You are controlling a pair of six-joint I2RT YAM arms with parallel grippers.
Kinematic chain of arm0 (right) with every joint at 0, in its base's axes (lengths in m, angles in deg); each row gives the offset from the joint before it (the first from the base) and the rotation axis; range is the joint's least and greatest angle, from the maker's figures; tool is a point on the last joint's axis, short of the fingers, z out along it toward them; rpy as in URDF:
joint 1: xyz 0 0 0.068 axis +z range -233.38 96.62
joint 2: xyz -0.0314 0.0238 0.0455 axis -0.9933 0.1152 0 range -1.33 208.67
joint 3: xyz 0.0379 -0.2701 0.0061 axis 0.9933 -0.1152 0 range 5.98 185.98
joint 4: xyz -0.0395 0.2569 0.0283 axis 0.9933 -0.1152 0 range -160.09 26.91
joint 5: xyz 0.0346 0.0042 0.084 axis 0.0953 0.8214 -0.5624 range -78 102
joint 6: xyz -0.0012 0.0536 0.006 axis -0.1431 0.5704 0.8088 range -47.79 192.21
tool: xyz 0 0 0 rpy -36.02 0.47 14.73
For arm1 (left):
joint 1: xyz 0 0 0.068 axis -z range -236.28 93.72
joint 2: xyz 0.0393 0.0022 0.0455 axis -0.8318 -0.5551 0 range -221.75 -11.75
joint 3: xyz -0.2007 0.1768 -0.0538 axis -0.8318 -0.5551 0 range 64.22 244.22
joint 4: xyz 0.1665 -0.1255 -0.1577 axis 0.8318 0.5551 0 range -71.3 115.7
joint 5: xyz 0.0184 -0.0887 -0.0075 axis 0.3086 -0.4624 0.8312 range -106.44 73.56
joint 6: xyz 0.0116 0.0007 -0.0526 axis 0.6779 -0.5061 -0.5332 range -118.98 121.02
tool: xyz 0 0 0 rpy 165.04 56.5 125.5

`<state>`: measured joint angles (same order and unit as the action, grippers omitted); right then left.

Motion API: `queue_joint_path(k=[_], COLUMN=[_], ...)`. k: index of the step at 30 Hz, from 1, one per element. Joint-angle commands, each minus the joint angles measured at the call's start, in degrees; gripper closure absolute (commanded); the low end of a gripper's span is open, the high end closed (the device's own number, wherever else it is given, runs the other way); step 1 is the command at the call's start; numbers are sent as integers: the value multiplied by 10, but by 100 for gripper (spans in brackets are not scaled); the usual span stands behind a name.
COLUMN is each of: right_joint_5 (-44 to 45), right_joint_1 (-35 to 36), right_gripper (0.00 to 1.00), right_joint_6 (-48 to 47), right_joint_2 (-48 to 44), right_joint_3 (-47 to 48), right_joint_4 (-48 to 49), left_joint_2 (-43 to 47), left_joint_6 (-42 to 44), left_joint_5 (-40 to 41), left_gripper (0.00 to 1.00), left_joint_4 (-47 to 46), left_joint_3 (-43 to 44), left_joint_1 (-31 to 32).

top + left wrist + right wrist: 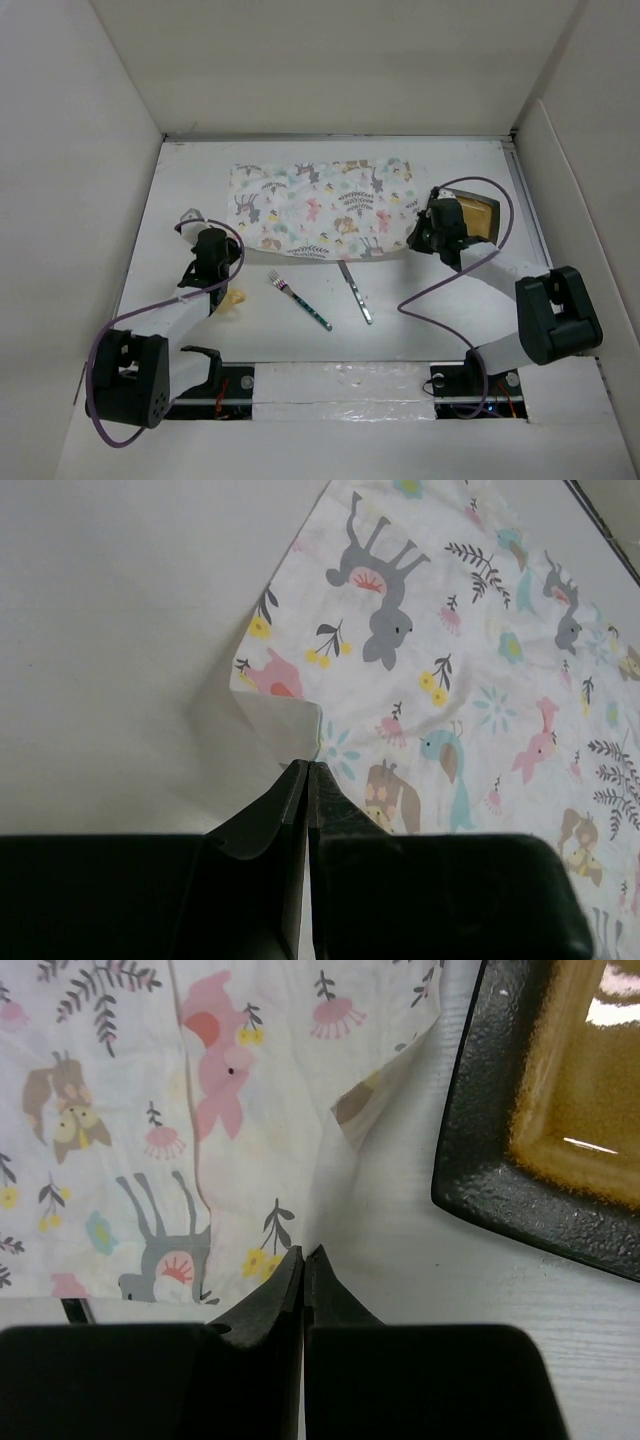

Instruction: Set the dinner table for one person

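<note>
Step in hand, by my judgement: laying the placemat [320, 210] flat. My left tool [305, 770] is closed on its near left corner. My right tool [303, 1252] is closed on its near right corner, just beside the plate [560, 1090]. Both corners are folded, so I should pull evenly, keep low and release together. The tabletop [420, 290] spreads under everything, ahead of my bases. Both arms reach forward, tools angled down at the cloth.
</note>
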<state>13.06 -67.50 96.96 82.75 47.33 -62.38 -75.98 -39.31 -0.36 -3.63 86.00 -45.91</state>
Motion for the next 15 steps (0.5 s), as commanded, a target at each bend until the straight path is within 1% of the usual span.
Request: queue_joint_path(k=[1,7,12,15], right_joint_5=[-5,-4,-6,-6], right_joint_1=[1,1,1,1], right_gripper=[100,100,100,100], right_joint_6=[-4,-9,-2,-1], right_joint_2=[-35,-60,-81,-75], right_joint_3=[-17,-41,-58,-53], right_joint_4=[22,8,2,-3], left_joint_2=[-7,-20,13,19], left_joint_6=[18,14,18,18], left_joint_5=[26,14,9,0], left_gripper=[100,100,100,100], left_joint_4=[6,7,18,24], left_joint_3=[16,15,2,-3], left_joint_1=[-4,-4,-4,-4])
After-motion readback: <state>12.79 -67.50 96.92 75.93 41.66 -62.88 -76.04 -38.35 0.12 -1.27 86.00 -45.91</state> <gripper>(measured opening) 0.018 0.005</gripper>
